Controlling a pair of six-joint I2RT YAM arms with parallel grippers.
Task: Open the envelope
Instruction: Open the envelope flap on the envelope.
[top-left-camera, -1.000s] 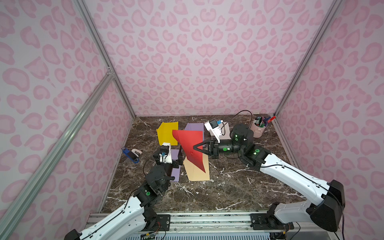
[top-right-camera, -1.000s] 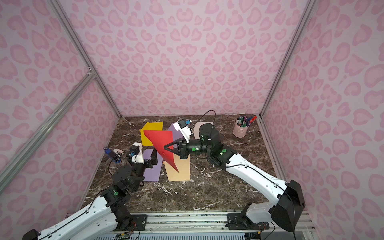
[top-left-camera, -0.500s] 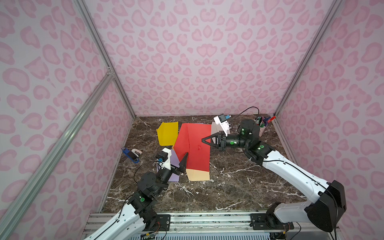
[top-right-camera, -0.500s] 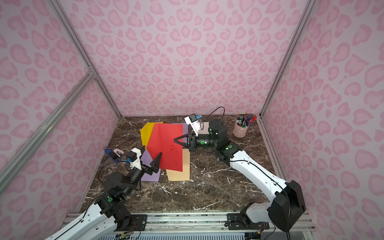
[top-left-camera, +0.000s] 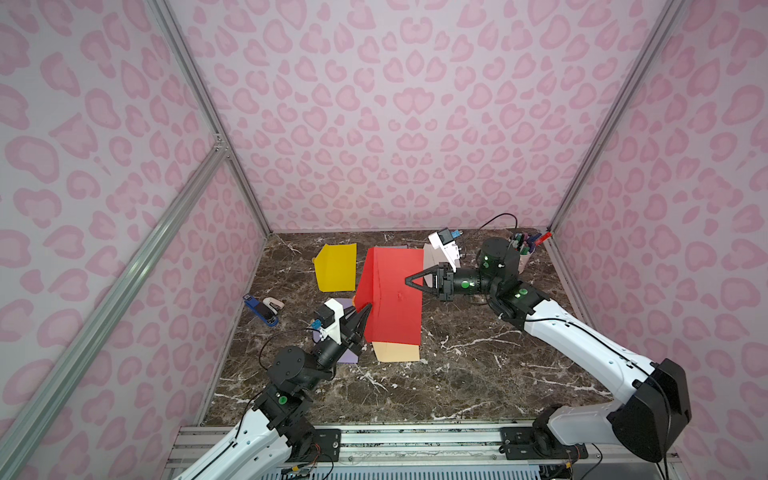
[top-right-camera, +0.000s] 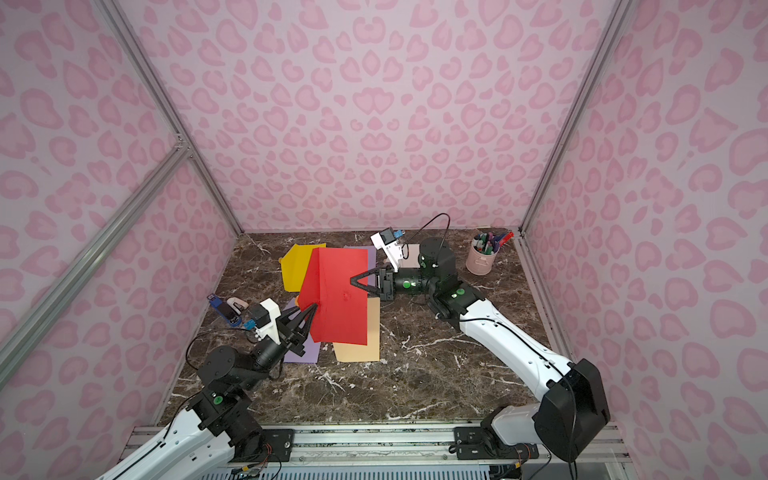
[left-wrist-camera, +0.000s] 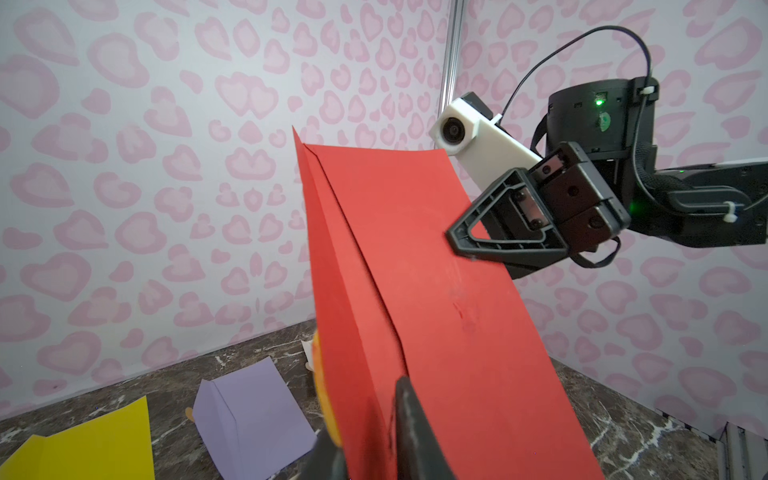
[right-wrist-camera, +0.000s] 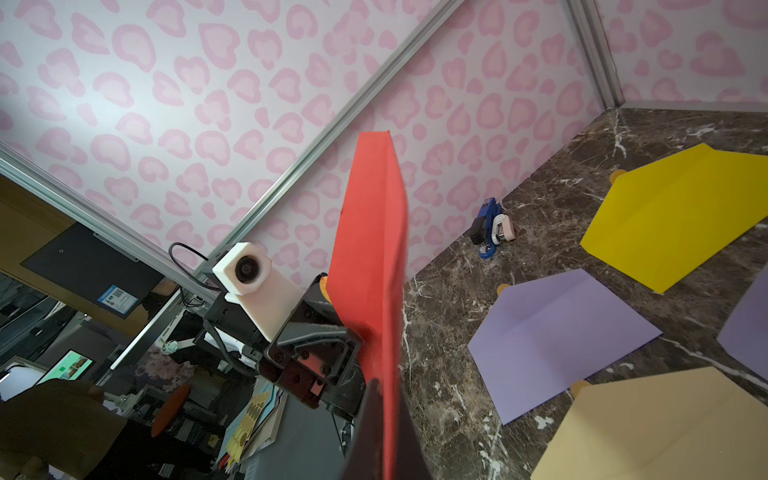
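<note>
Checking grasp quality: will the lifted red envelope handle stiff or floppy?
Probably fairly stiff: the red envelope spans nearly flat between the left gripper and right gripper, no sag. Likely light, as two edge pinches carry it. Thin, so tugging may tear it.

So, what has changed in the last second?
The right gripper turned the red envelope broad face up, shifting slightly rightward. The left gripper reached in and closed on its edge. The right gripper's hold and the yellow envelope stayed unchanged.

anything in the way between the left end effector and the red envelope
Nothing visible. The left end effector sits at one edge of the red envelope, a finger on each side; the right end effector pinches the opposite edge.
</note>
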